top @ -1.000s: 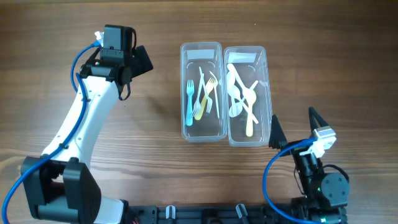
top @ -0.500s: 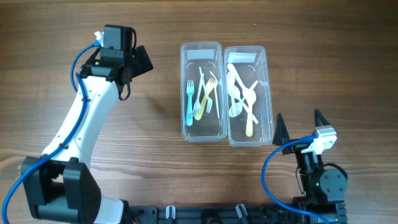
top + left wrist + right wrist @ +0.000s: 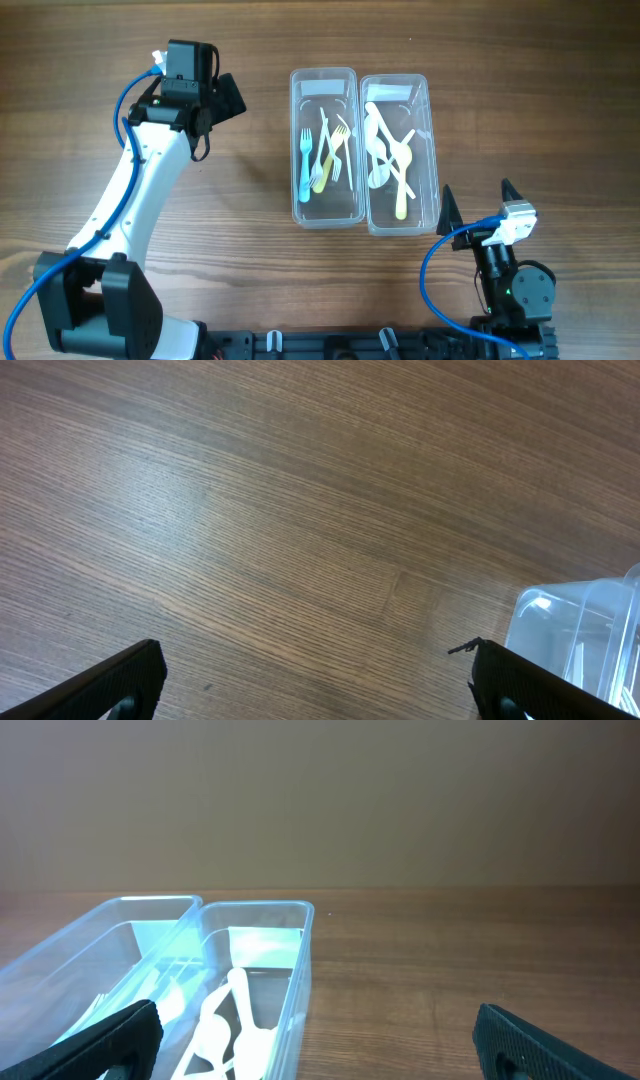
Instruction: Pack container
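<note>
Hovering open and empty, left gripper (image 3: 232,100) and right gripper (image 3: 475,205) flank the fork box (image 3: 330,207) and spoon box (image 3: 418,215); packing looks finished, withdrawal likely next.

A clear plastic fork container (image 3: 330,210) lay open, long side running away from the robot. It held blue, yellow and pale forks (image 3: 320,165) lying roughly lengthwise. Touching its right wall stood a matching second container (image 3: 385,216), holding white and yellow spoons (image 3: 386,150), loosely crossed.
</note>
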`<state>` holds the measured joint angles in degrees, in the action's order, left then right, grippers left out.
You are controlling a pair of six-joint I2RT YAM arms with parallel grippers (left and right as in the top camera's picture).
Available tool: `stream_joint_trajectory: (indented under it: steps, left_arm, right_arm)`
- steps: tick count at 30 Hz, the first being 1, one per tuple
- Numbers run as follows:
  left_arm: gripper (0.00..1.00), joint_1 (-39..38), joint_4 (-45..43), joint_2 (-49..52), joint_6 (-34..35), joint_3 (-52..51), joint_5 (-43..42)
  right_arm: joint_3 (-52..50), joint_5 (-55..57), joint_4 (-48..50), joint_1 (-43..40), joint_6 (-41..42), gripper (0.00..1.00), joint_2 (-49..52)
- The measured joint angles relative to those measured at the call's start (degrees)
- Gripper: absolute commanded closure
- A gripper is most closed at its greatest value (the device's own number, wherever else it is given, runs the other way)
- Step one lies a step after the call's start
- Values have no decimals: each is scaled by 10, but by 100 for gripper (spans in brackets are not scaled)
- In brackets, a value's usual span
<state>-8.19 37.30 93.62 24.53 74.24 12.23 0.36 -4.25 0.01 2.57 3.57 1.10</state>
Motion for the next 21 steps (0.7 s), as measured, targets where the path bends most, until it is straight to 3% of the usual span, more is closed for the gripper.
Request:
stream_joint_trajectory:
  steps: [21]
  left_arm:
    - [0,0,0,-7,0,0,0]
  right_arm:
    - [0,0,0,0,0,0,0]
